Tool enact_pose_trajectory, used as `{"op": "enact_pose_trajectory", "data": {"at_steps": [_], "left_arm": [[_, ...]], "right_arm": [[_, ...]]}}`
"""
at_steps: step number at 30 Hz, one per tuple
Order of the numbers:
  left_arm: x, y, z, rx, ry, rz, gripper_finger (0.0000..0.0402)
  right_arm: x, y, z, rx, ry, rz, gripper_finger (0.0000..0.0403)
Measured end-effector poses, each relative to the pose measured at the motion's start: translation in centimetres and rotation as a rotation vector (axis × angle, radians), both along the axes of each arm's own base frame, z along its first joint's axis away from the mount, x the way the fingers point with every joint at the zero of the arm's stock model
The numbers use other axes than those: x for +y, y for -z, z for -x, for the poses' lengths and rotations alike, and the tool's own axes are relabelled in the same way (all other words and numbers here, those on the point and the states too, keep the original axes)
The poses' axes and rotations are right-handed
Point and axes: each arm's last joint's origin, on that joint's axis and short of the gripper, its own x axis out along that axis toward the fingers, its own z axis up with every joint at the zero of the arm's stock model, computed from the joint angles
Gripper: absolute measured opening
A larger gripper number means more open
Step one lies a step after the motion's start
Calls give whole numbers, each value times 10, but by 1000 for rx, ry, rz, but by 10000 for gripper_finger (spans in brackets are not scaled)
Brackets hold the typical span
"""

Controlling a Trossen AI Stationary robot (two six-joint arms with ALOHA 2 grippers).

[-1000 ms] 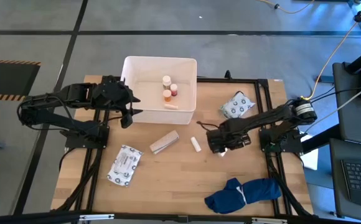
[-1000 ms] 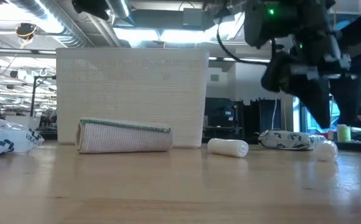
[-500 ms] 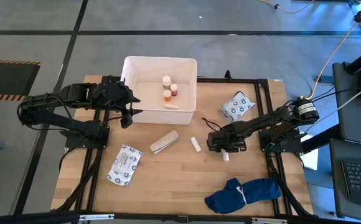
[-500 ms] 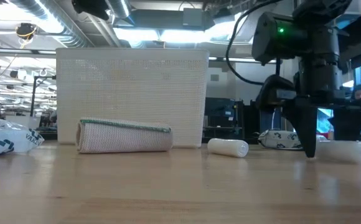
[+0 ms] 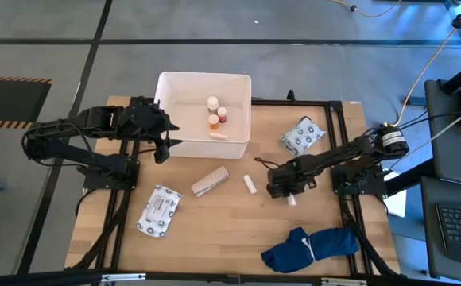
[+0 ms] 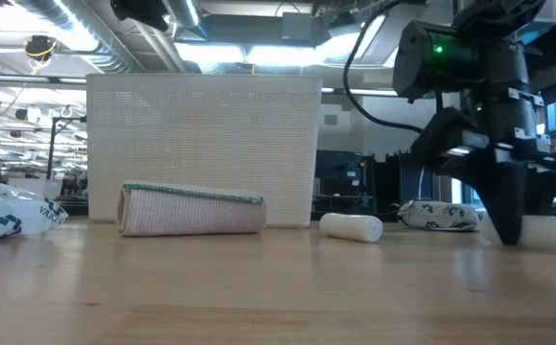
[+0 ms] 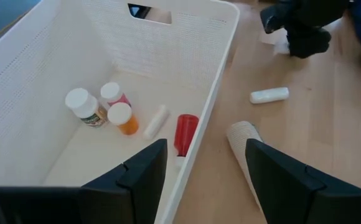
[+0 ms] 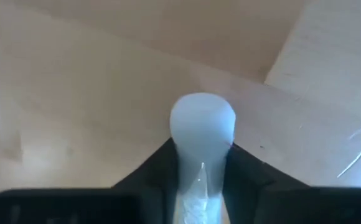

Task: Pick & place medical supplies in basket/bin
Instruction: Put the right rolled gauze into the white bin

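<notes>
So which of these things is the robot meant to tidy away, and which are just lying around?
Part of the job:
- white tub, already holding bottles and a vial
- white cylinder clamped in the right gripper
- second white cylinder
- tan bandage roll
- two printed packets

Just lying about:
- dark blue cloth bundle
- left gripper, waiting open beside the tub

Dark blue cloth bundle (image 5: 311, 246) on wooden table (image 5: 215, 230), near edge

Right hand (image 5: 288, 191) low, fingers pinched; left hand (image 5: 165, 141) spread, waiting.
</notes>
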Motion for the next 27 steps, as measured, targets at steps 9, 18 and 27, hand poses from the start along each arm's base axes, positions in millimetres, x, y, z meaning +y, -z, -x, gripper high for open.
{"op": "enact_pose_trajectory", "data": {"at_steps": [9, 18, 27], "left_arm": [[0, 0, 0, -1, -1, -1, 212], [0, 0, 0, 0, -3, 1, 212], [0, 0, 0, 1, -10, -6, 212]], "right_arm": [[11, -69, -37, -472, -408, -189, 52], [0, -202, -81, -1095, -738, 160, 64], [-65, -310, -84, -1190, -670, 925, 59]]}}
